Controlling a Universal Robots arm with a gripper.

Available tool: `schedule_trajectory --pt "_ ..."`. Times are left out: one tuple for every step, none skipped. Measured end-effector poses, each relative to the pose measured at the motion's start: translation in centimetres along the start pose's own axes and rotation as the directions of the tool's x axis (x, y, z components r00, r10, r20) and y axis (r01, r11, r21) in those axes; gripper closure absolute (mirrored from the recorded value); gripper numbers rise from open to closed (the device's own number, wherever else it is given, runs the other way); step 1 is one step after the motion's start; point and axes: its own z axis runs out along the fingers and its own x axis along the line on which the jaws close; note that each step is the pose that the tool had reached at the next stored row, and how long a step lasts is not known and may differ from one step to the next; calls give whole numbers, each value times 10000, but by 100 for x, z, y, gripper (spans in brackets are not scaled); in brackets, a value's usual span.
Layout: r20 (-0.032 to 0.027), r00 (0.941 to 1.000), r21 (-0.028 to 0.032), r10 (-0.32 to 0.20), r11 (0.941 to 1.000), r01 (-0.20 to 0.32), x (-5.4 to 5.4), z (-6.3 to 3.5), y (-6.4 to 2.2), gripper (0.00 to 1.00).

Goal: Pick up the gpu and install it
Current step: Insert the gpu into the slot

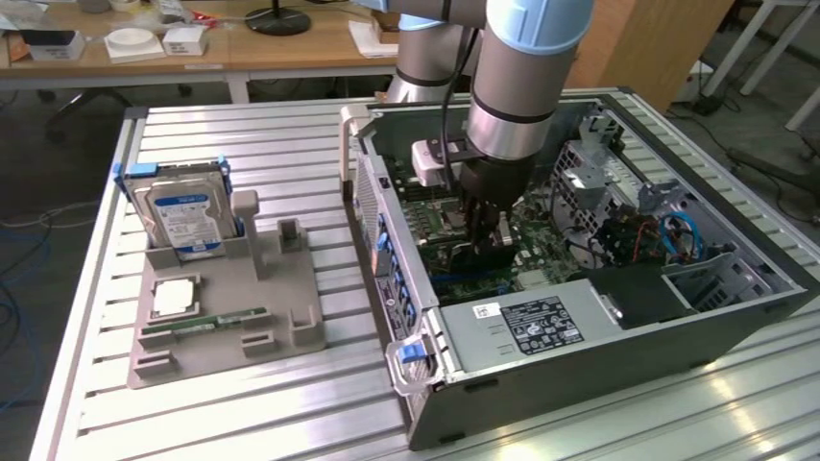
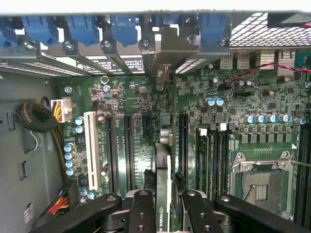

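While the gripper (image 2: pixel 165 206) reaches deep into the case (image 1: pixel 615 336), its jaws are closed partway on the gpu (image 2: pixel 163 170). The card hangs edge-down over the motherboard (image 2: pixel 126 97), apparently to line it up with a slot.

An open computer case (image 1: pixel 640 357) sits on the surface (image 1: pixel 230 415), with a tray (image 1: pixel 292 309) holding a hard drive (image 1: pixel 186 216) at the exterior view's left. Inside, the gpu (image 2: pixel 163 194) apparently stands edge-on over the motherboard (image 2: pixel 146 97).

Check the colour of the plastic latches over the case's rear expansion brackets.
Blue plastic latches; best in the wrist view.
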Motion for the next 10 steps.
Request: schedule_trajectory --pt "0 10000 -1 0 10000 0 0 3 0 74" --pt "-1 10000 -1 0 10000 0 1 4 1 74" --pt "-1 10000 0 0 10000 0 1 6 1 74" --pt "0 10000 0 0 10000 0 1 9 1 74" --pt "0 10000 0 0 10000 0 0 12 1 74" --pt "-2 10000 -1 0 10000 0 1 14 1 74" --pt "-3 10000 0 0 10000 0 1 15 1 74" --pt "-2 10000 0 0 10000 0 1 16 1 74" --pt "0 10000 1 0 10000 0 1 17 1 74" --pt "2 10000 1 0 10000 0 1 18 1 74"
